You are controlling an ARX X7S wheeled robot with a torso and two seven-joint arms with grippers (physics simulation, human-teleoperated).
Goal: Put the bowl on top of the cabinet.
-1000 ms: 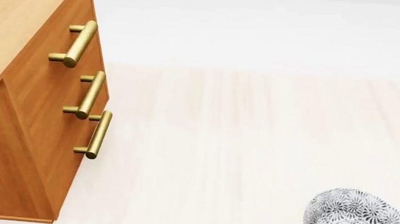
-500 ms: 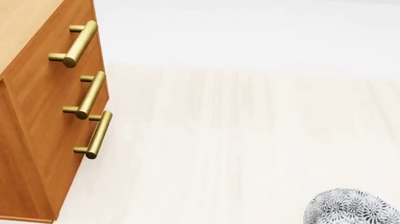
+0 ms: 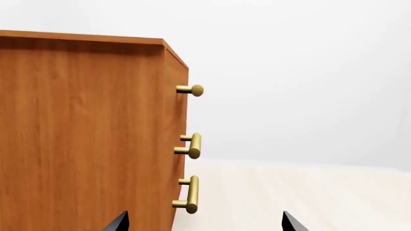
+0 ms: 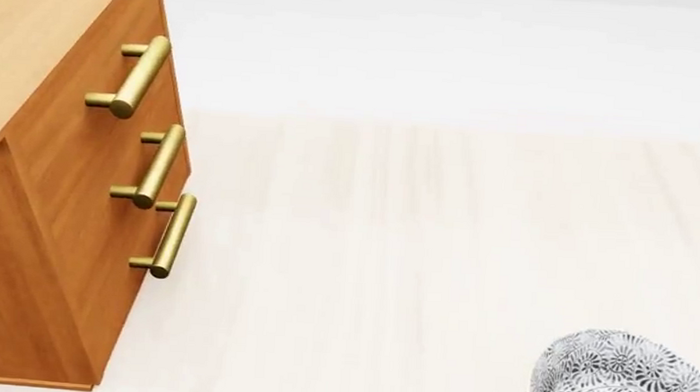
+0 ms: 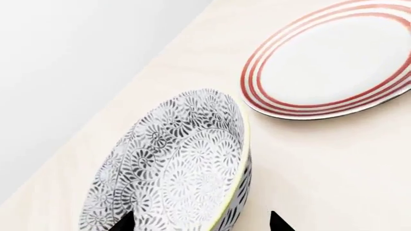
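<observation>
Pale wood floor, bowl [image 5: 176, 168] upright (opening upward), near cabinet [image 4: 51, 189]

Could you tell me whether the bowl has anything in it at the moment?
Empty: the right wrist view shows only floral pattern inside the bowl.

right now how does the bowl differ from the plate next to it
The bowl is deep, covered in a grey-black floral pattern with a pale rim; the plate is flat, plain white with red rings at its edge. The bowl lies nearer the right gripper. Both are round and rest on the same pale surface.
</observation>
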